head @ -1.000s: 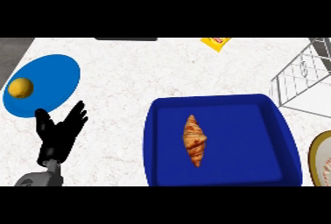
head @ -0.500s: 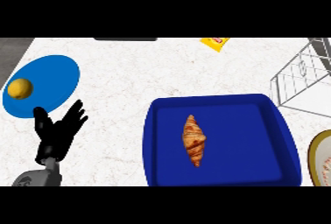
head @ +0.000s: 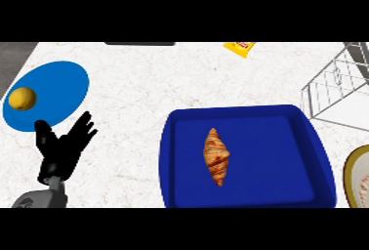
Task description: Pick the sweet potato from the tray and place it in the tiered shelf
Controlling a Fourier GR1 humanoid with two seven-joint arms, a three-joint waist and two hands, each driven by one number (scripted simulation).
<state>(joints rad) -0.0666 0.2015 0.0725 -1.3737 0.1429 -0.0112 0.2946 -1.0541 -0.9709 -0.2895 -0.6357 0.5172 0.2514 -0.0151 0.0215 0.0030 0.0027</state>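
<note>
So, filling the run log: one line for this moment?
left hand open, resting | right hand unseen | croissant on tray | pick not begun

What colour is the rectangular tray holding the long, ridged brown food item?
Deep blue; the rectangular tray shows best in the head view.

No writing could be read anywhere. The yellow packet (head: 240, 47) at the far edge of the table (head: 180, 78) carried a reddish mark, too small to make out as letters.
</note>
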